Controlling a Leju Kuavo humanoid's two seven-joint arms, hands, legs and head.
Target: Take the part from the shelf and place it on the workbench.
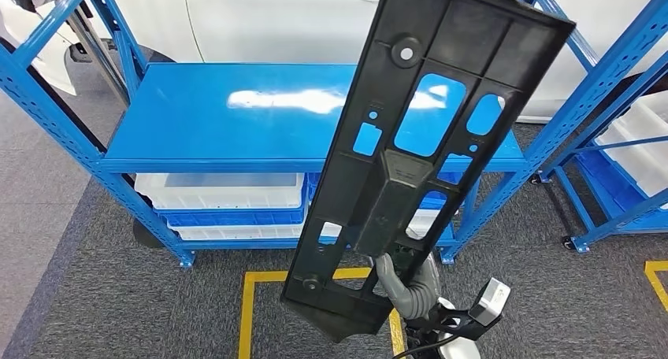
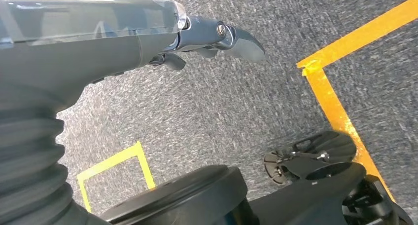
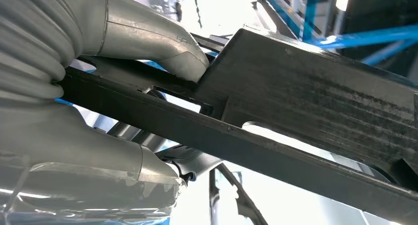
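While the right hand [image 1: 410,290] has its fingers [image 3: 148,35] clamped on the lower end of the long black part [image 1: 429,131], nearly all of that panel rises above and beyond the grip, tilted and clear of any surface. Held so low, it looks top-heavy: my worry is that it pivots or slips in the fingers when the arm swings, or that its far end clips an upright. Ahead of the fingers stands the blue rack [image 1: 228,119], its top bare, with white trays [image 1: 220,194] on the level beneath; another blue rack [image 1: 622,146] stands to the right. The left hand [image 2: 217,40] hangs over grey carpet with loosely curled fingers, holding nothing.
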